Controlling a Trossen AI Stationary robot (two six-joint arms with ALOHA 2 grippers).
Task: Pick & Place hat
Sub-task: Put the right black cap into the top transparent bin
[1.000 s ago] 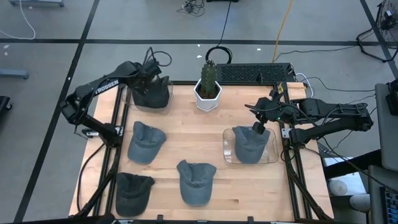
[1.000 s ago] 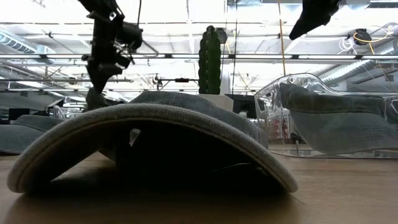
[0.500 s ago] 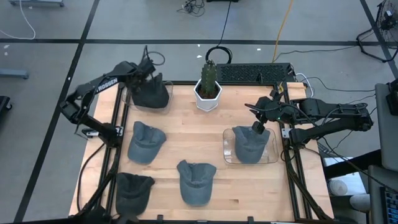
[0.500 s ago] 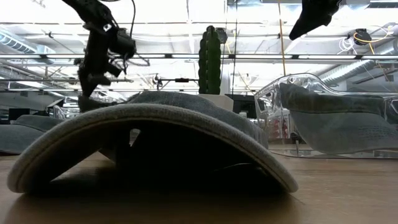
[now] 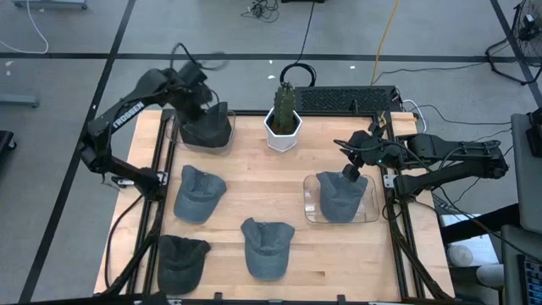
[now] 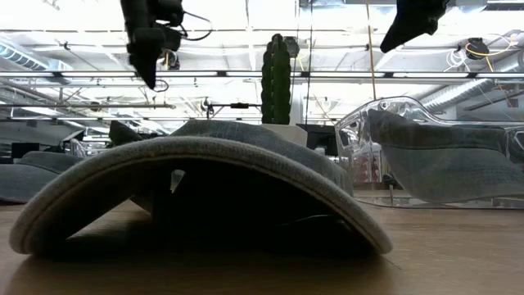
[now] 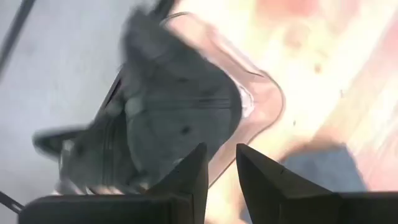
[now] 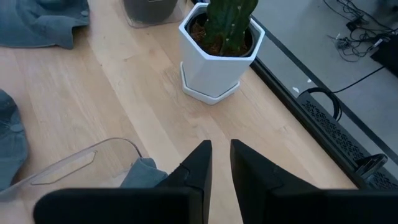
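Note:
Several grey-blue hats lie on the wooden table. One hat (image 5: 206,127) (image 7: 174,112) rests crown up in a clear tray (image 7: 264,93) at the far left corner. My left gripper (image 5: 197,100) (image 6: 151,74) (image 7: 221,152) hangs above it, pointing steeply down, fingers close together with nothing between them. Another hat (image 5: 339,196) (image 6: 442,156) sits in a clear tray (image 5: 368,212) at the right. My right gripper (image 5: 350,176) (image 6: 395,39) (image 8: 221,146) hovers high over it, shut and holding nothing. Three more hats (image 5: 199,193), (image 5: 182,258), (image 5: 268,247) lie flat on the near left and middle.
A white pot with a cactus (image 5: 284,125) (image 8: 217,50) stands at the far middle, with a black perforated box behind the far edge. Bare wood (image 5: 262,182) lies between the two trays. The near-middle hat's brim (image 6: 196,188) fills the low view.
My left gripper has risen from just over the hat in the far left tray to well above it, turning its wrist as it went. The hat stays in the tray. My right arm has kept still.

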